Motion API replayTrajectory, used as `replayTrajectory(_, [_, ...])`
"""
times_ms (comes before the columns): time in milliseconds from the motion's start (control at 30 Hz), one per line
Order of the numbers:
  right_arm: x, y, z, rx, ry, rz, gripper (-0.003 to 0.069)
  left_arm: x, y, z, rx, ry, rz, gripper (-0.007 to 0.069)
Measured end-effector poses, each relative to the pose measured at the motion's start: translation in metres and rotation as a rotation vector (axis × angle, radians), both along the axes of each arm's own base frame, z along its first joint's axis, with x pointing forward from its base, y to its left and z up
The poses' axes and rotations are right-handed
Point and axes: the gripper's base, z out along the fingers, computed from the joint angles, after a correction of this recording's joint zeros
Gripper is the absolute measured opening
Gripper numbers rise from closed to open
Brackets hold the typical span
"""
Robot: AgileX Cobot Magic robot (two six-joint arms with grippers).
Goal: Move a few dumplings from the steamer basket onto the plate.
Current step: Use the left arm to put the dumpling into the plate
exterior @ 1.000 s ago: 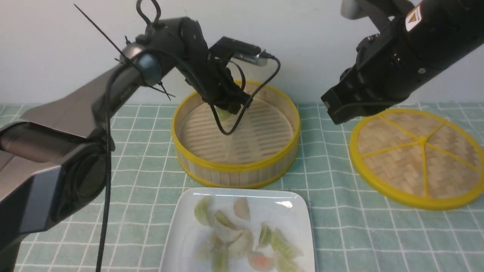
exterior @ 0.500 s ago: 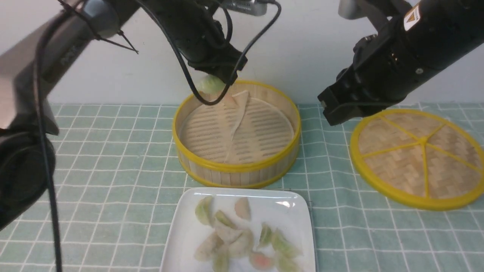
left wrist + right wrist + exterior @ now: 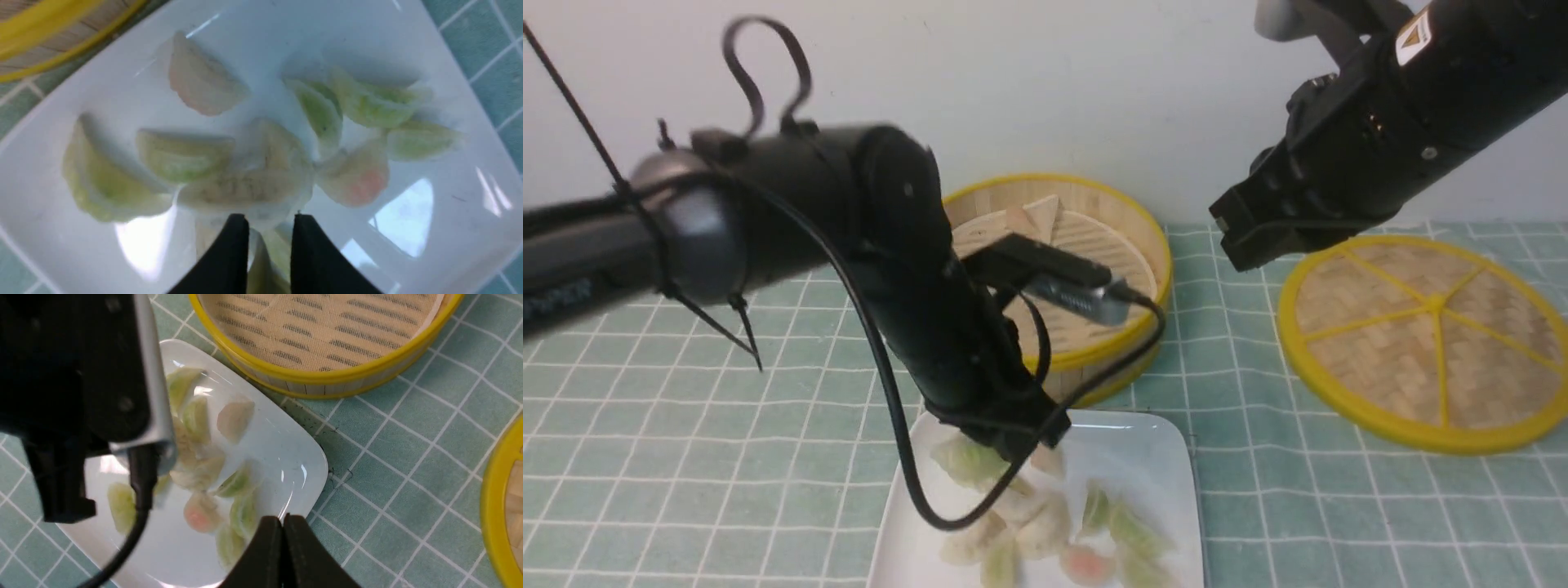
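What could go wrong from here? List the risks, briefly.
1. The dumpling pinched in the left fingers hangs over a crowded plate. Released there, it may land on the other dumplings and slide off.
2. The black cable loops low over the plate and could drag something off it.

Yellow warning-triangle sticker (image 3: 1414, 37) on right arm (image 3: 1388, 139); no readable text.
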Motion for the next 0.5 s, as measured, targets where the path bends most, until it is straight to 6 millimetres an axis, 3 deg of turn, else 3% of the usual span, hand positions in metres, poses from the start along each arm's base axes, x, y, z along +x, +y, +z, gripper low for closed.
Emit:
replayTrajectory(133, [0.0,0.001,0.0,0.009,0.005,0.001,-0.0015,0.011,-0.005,-0.011,-0.021,-0.082,0.015,0.012])
replayTrajectory(200, [-0.001,0.001,0.0,0.018,0.009,0.002,-0.0015,0.016,-0.007,-0.016,-0.03,-0.112,0.027,0.0158])
replayTrajectory(367, [-0.002,0.003,0.001,0.04,0.021,0.005,-0.0015,0.02,-0.008,-0.026,-0.019,-0.107,0.029,0.0379])
replayTrajectory(433, [-0.002,0.003,0.001,0.04,0.021,0.005,-0.0015,0.023,-0.01,-0.022,-0.023,-0.125,0.026,0.0426])
replayTrajectory(500, [-0.002,0.003,0.001,0.042,0.022,0.005,-0.0015,0.038,-0.012,0.003,-0.054,-0.206,0.05,0.0458])
